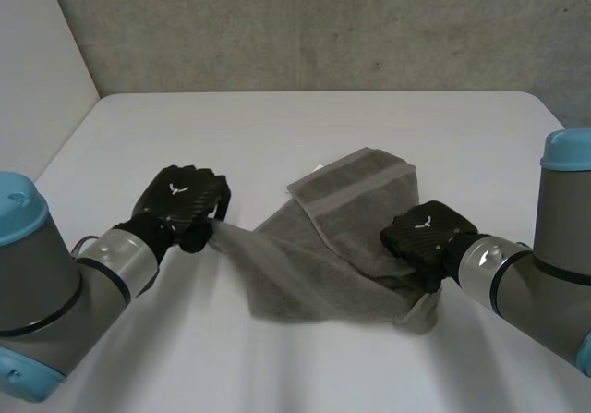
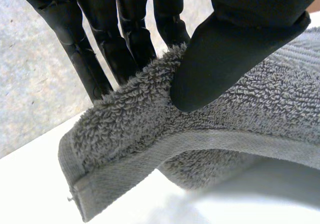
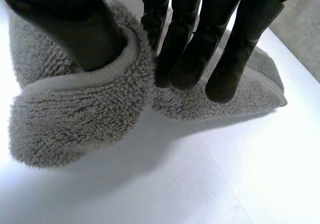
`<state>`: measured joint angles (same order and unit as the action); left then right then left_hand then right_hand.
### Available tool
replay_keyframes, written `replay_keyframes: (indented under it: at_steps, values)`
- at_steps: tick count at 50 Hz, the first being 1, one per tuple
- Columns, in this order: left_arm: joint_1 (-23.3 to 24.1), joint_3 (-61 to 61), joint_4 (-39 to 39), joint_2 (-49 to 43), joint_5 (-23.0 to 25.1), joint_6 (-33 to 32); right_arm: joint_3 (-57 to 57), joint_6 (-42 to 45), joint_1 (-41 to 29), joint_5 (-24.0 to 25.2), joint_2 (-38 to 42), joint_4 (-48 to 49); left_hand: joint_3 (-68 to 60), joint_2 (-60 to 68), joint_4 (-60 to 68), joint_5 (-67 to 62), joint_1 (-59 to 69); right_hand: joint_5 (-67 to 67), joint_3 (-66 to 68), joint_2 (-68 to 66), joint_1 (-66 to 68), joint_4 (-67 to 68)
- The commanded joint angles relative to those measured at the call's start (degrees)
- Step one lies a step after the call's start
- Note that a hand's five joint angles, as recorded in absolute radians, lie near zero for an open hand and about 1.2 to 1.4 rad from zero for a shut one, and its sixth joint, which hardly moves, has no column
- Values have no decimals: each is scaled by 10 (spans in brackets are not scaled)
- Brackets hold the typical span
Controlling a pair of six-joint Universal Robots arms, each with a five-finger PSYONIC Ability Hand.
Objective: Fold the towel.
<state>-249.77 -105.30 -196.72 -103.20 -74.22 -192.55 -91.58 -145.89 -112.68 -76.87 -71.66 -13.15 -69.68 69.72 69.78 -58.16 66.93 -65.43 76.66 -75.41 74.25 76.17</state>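
Note:
A grey towel lies crumpled on the white table, stretched between both hands. My left hand pinches its left corner, lifted a little off the table; in the left wrist view the thumb presses the towel against the fingers. My right hand is shut on the towel's right edge; in the right wrist view the thumb and fingers squeeze a fold of the towel. A hemmed end lies flat toward the back.
The table's far edge meets a grey wall. Its left edge runs beside a pale wall. Bare tabletop spreads in front of the towel and behind it.

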Motion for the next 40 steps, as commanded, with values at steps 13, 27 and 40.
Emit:
replay_keyframes:
  at_steps: [13, 27, 40]
  values:
    - [-71, 141, 20, 36, -39, 33, 46, -455, -70, 36, -66, 188, -103, 103, 102, -118, 131, -46, 33, -46, 57, 38]
    - [-78, 255, 42, -138, -45, 34, 120, -321, -206, -62, 54, 80, -103, 103, 102, -118, 131, 654, -667, 654, -643, -662]
    - [-107, 206, 59, -85, -48, -17, 167, -241, -108, 36, -7, 61, 535, -536, -536, 520, -508, 654, -667, 654, -643, -662]
